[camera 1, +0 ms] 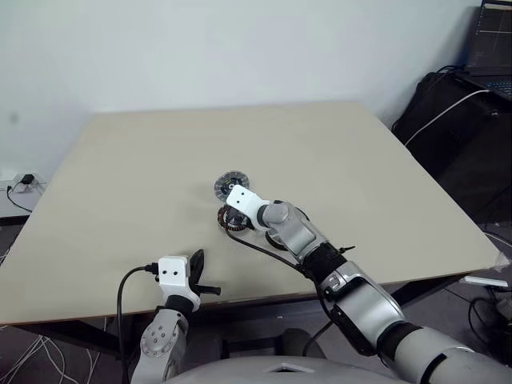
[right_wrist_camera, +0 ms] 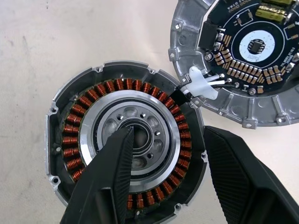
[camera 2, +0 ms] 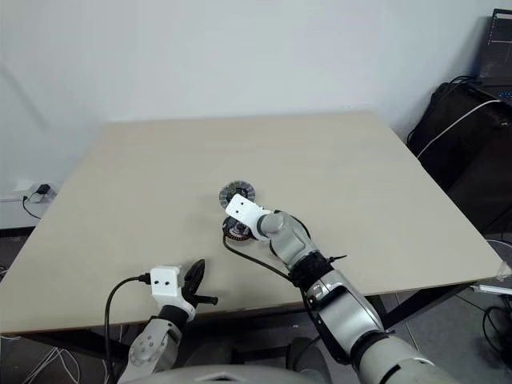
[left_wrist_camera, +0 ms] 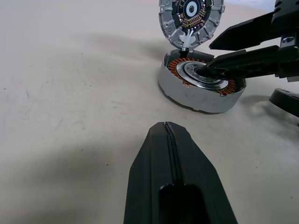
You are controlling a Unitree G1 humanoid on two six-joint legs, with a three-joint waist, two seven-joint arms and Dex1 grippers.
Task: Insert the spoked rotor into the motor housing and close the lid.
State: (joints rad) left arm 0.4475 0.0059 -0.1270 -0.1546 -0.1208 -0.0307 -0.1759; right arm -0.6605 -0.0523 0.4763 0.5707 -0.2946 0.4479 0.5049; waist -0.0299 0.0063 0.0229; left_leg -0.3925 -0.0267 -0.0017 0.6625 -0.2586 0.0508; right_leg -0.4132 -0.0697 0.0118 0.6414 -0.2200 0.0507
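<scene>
The motor housing [right_wrist_camera: 74,135], a round metal cup with a ring of copper coils around a silver centre, sits mid-table [camera 1: 226,218]. The lid [right_wrist_camera: 247,56] lies touching its far rim, circuit-board face showing, joined to it by white wires. My right gripper [right_wrist_camera: 168,133] is open over the housing. One fingertip rests at the centre hole and the other hangs outside the rim, holding nothing. A dark-rimmed round piece [left_wrist_camera: 285,100], probably the spoked rotor, lies on the table beside the housing, mostly hidden. My left gripper [left_wrist_camera: 166,128] is shut and empty near the table's front edge [camera 1: 196,260].
The beige table [camera 1: 120,176] has bare room all around the motor parts. Off its right side stand black bags [camera 1: 448,120] with a white cable and a laptop [camera 1: 490,40]. A wall socket with cables [camera 1: 24,184] is at the far left.
</scene>
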